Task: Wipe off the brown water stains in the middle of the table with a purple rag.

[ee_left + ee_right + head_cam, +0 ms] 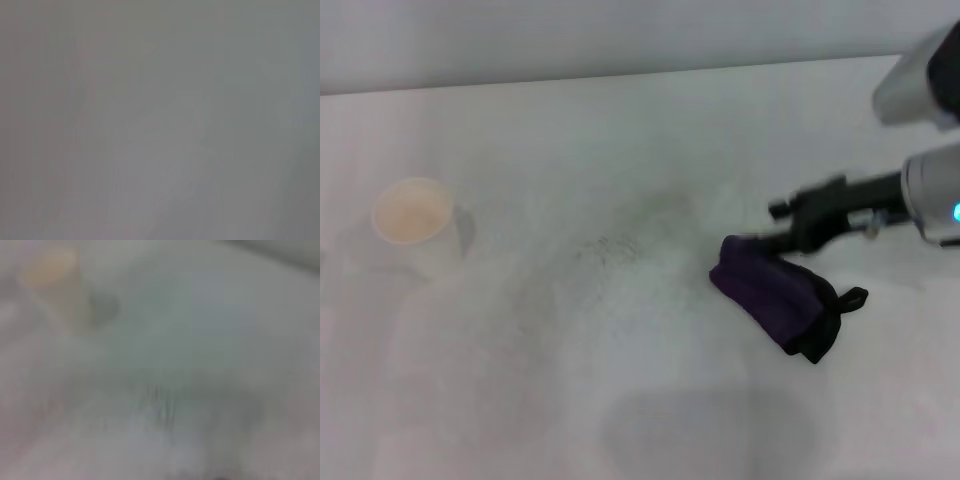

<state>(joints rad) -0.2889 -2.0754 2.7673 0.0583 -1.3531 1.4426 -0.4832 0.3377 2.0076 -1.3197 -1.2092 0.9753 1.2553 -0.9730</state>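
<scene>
One purple rag (775, 296) lies bunched toward the right edge of the table (620, 130), and our right gripper (790, 238) touches its far side; its fingers stand half open. We judge the cloth soft, light and floppy, best pinched at its thick middle roll, not the black loop. We see no brown stain, only a faint grey smudge (610, 248) mid-table. A cup (413, 222) stands near the left edge.
</scene>
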